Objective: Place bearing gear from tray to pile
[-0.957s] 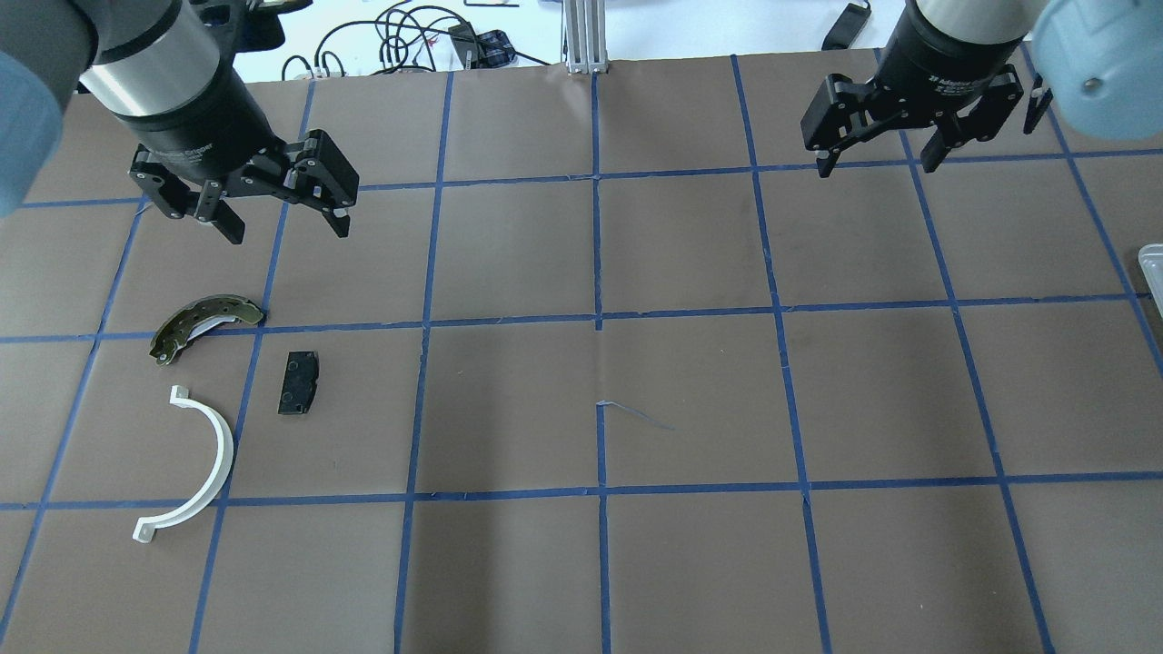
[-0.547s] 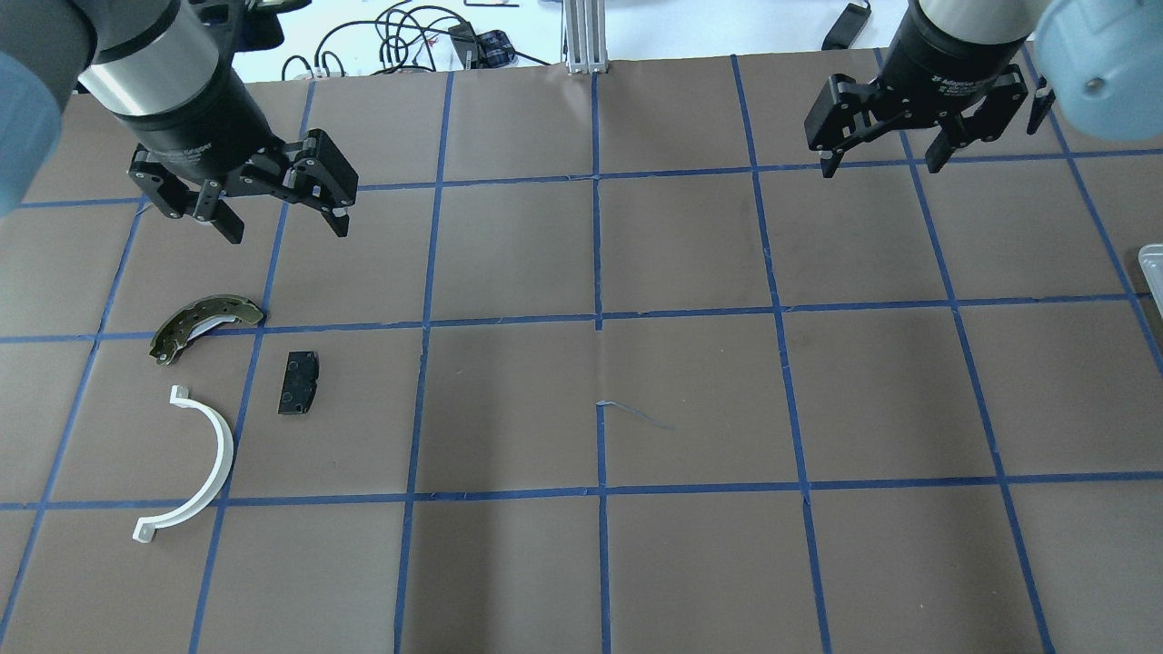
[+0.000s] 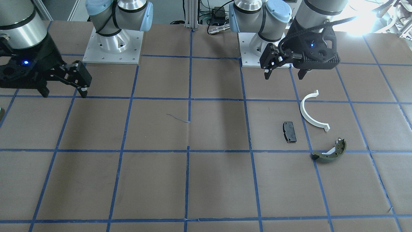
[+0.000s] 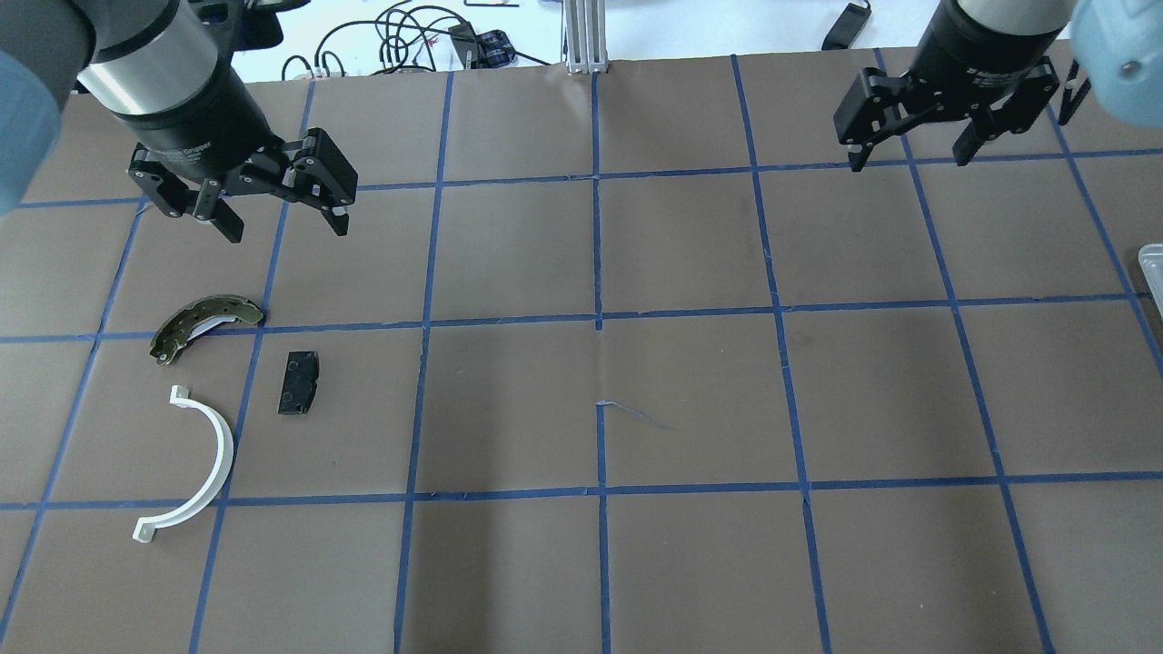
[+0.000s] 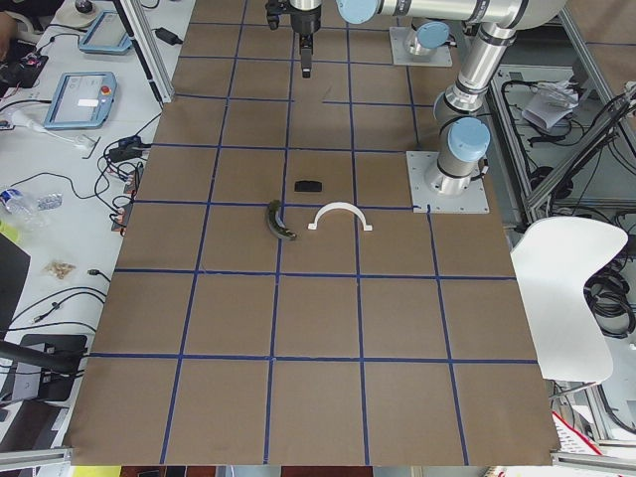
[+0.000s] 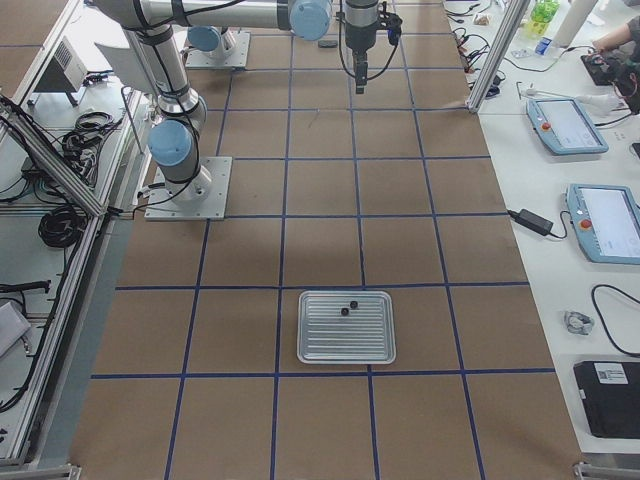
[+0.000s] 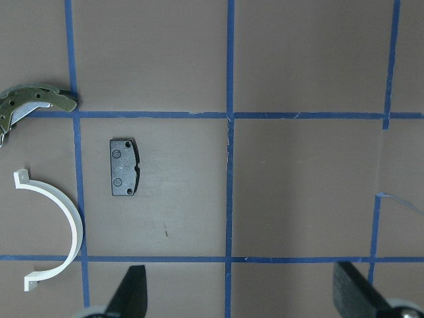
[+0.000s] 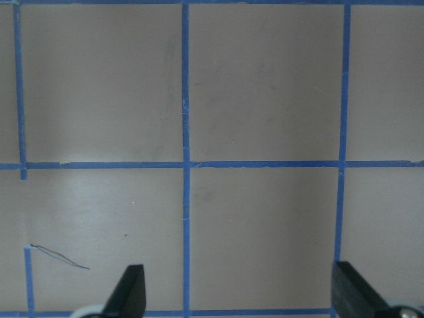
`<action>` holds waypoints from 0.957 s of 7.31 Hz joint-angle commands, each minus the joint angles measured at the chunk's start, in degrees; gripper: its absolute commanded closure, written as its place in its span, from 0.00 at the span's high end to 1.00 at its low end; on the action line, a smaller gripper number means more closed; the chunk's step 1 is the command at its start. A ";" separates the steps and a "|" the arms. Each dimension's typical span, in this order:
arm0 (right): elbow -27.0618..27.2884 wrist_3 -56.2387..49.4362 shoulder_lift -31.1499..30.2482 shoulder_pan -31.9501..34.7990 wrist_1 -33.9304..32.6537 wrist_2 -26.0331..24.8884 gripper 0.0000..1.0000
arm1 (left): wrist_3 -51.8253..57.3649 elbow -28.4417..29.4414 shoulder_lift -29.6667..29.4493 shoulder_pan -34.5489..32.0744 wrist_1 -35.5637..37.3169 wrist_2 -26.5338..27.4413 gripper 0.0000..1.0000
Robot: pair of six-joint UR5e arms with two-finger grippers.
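Right gripper point(image 4: 908, 159) — jaws spread | left gripper point(image 4: 286, 229) — jaws spread, near pile point(image 4: 298, 382)

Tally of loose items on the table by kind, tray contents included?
half-ring: 1
pad: 1
brake shoe: 1
tray: 1
small black parts in the tray: 2
Total: 6
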 commanded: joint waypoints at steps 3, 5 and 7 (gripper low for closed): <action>0.25 -22.87 2.97 -18.08 2.09 -0.53 1.00 | 0.00 0.01 0.00 0.00 0.00 0.02 1.00; 0.08 -37.82 8.76 -28.03 -2.72 -0.35 1.00 | 0.00 0.01 0.00 0.00 0.00 0.02 1.00; 0.08 -44.43 15.17 -33.14 -11.75 -0.44 1.00 | 0.00 0.01 0.00 0.00 0.00 -0.07 1.00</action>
